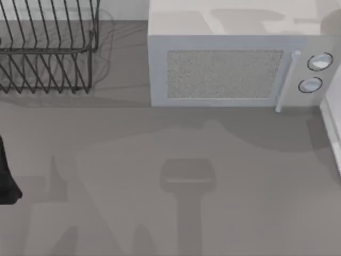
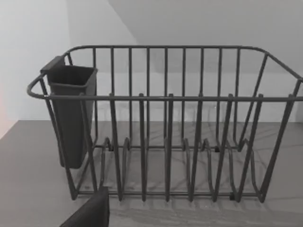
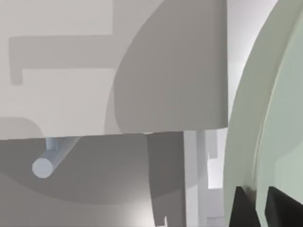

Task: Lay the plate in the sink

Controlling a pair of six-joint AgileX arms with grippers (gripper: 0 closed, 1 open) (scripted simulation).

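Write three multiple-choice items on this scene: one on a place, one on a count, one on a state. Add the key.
1. In the top view, the dish rack stands at the table's
A. far left
B. far right
C. near middle

2. The microwave has how many round knobs?
A. one
B. two
C. four

3. The plate is
A. lying flat on the table
B. standing in the rack
C. held on edge by the right gripper

Key: 1 A, the rack fills the far left corner. 2 B, two knobs sit one above the other beside the door. 3 C, dark fingers straddle the plate's rim in the right wrist view. The left arm is parked at the left edge.
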